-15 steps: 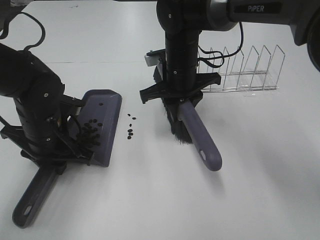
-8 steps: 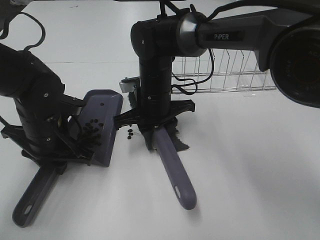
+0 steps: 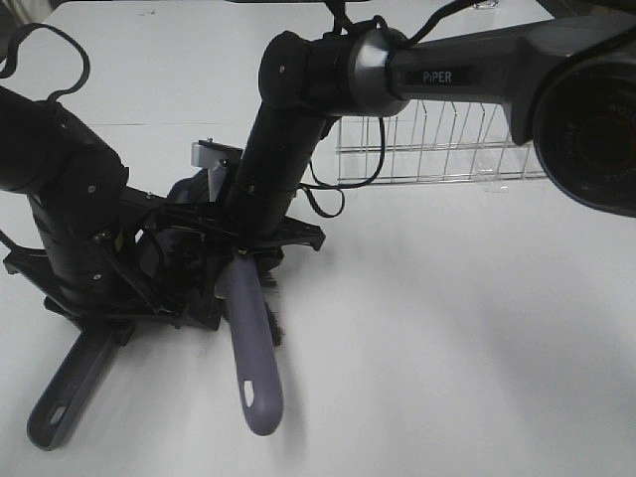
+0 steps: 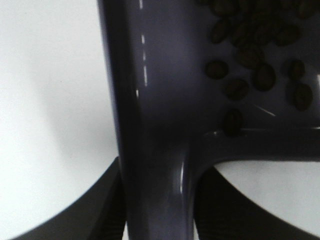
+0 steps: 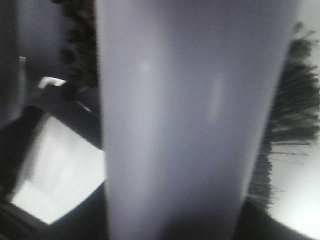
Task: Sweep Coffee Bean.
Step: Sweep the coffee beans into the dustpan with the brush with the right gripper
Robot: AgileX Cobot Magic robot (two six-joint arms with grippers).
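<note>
**Exterior high view, with both wrist views.** The left gripper (image 3: 102,323) is shown clamped on the handle of the purple-grey dustpan (image 3: 62,399). The dustpan rests on the white table (image 3: 467,358) with its handle directed toward the near edge. In the left wrist view the two dark fingers (image 4: 102,210) are seen pressed against either side of the handle, just short of the point where it widens into the pan. The coffee beans (image 4: 252,70) are gathered on the pan floor beyond that junction, near the jaws but apart from them; none is touched by a finger. In the exterior view the beans are hidden behind the two arms.

The right gripper (image 3: 241,260), extended across the middle, is closed on the handle of the brush (image 3: 255,368). This handle is tilted, with its free end pointed toward the near edge of the table. The dark bristles (image 3: 274,323) are visible alongside the brush handle, just beside the open edge of the dustpan; whether they touch it cannot be told. In the right wrist view the brush handle fills the gap between the jaws, with bristles splayed behind it. A clear wire rack (image 3: 437,149) stands well apart at the back right.
</note>
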